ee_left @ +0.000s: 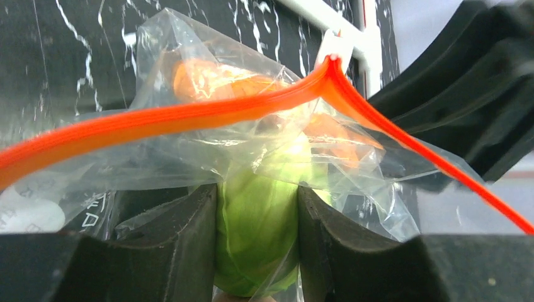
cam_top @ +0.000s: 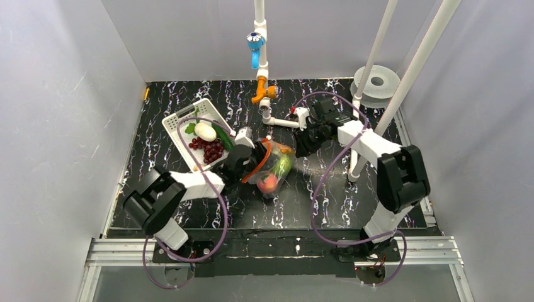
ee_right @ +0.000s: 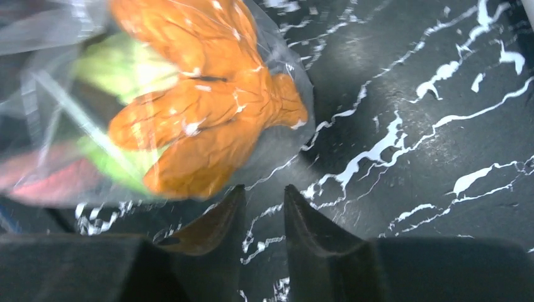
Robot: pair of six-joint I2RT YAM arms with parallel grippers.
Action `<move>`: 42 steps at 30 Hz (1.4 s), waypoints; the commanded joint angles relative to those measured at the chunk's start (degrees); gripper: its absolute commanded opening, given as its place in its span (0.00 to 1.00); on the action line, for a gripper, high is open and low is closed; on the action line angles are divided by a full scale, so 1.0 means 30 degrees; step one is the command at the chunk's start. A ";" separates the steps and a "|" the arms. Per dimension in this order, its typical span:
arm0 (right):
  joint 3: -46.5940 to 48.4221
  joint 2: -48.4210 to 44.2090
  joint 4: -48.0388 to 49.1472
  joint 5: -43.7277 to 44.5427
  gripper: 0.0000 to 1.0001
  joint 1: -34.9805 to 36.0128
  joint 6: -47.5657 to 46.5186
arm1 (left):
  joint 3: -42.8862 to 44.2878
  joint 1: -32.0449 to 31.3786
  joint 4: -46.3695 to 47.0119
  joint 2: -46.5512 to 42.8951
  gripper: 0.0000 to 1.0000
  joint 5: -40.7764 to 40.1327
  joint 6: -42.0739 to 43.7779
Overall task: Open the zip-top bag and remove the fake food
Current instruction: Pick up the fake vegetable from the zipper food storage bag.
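The zip-top bag (cam_top: 272, 168) lies at mid table, clear and crinkly, and its orange-red zip strip (ee_left: 189, 116) arches over my left gripper (ee_left: 257, 192). That gripper (cam_top: 245, 162) reaches into the bag's mouth. Its jaws press both sides of a green round vegetable (ee_left: 255, 239), with some film lying over it. Fake food in the bag includes a pink-red peach (cam_top: 269, 183) and an orange piece (ee_right: 195, 119). My right gripper (ee_right: 264, 189) hovers open over bare table just right of the bag (ee_right: 75, 94), holding nothing.
A white slotted basket (cam_top: 177, 121) at back left holds a white egg (cam_top: 204, 131), dark red grapes (cam_top: 212, 151) and a cucumber (cam_top: 222, 136). White piping with an orange valve (cam_top: 262, 93) stands behind the bag. A white spool (cam_top: 376, 82) sits back right.
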 commanded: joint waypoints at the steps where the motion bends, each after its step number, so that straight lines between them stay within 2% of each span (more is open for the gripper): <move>1: 0.0197 -0.2710 -0.3127 -0.5708 0.43 -0.0425 -0.4413 | -0.2151 -0.0618 -0.0970 -0.2891 0.20 0.0748 0.1836; 4: -0.1356 -0.4108 -0.2568 -0.7818 0.58 -0.0352 -0.5198 | -0.3290 -0.0949 -0.0638 -0.3573 0.20 0.0568 0.1344; 7: -0.2387 -0.4759 -0.1555 -0.8669 0.71 -0.0275 -0.5982 | -0.3634 -0.1625 -0.0230 -0.3394 0.21 0.0516 0.1046; 12: -0.2499 -0.3803 -0.3079 -0.9704 0.75 0.0266 -0.8919 | -0.3695 -0.2072 0.0662 -0.2591 0.26 0.0265 0.0624; 14: -0.3277 -0.4049 -0.2112 -0.8744 0.75 0.1014 -0.8921 | -0.3731 -0.2100 0.0987 -0.2436 0.29 0.0232 0.0549; 16: -0.3522 -0.4084 -0.0259 -0.6261 0.74 0.1844 -0.7549 | -0.3690 -0.2143 0.1114 -0.2351 0.31 0.0319 0.0550; 20: -0.2616 -0.3146 0.1033 -0.2997 0.67 0.2129 -0.5509 | -0.3862 -0.2238 0.1337 -0.2436 0.37 0.0403 0.0577; 24: -0.3054 -0.3072 0.1764 -0.1740 0.57 0.2128 -0.5083 | -0.4269 -0.2238 0.1791 -0.2532 0.43 0.0375 0.0437; 28: -0.2924 -0.2337 0.1973 -0.0816 0.52 0.2143 -0.4909 | -0.4401 -0.2238 0.2217 -0.2406 0.47 0.0428 0.0266; 29: -0.2896 -0.2212 0.1854 -0.1129 0.45 0.2145 -0.5013 | -0.4393 -0.2238 0.2252 -0.2395 0.49 0.0452 0.0244; 31: -0.2951 -0.2334 0.1721 -0.1726 0.23 0.2212 -0.5269 | -0.4467 -0.2238 0.2265 -0.2521 0.55 0.0381 0.0152; 34: -0.3316 -0.3160 0.2132 -0.1953 0.07 0.2198 -0.5649 | -0.4912 -0.2253 0.2456 -0.3062 0.69 -0.0054 -0.0086; 38: -0.4535 -0.4859 0.3167 -0.2604 0.01 0.1933 -0.6289 | -0.5347 -0.2185 0.2111 -0.4072 0.95 -0.0686 -0.0121; 39: -0.4881 -0.5263 0.3406 -0.2799 0.01 0.1939 -0.6471 | -0.5416 -0.2184 0.1811 -0.4435 0.98 -0.0947 -0.0211; 42: -0.5599 -0.6343 0.4015 -0.3703 0.01 0.1923 -0.6793 | -0.5451 -0.2100 0.0699 -0.5455 0.98 -0.1753 -0.0576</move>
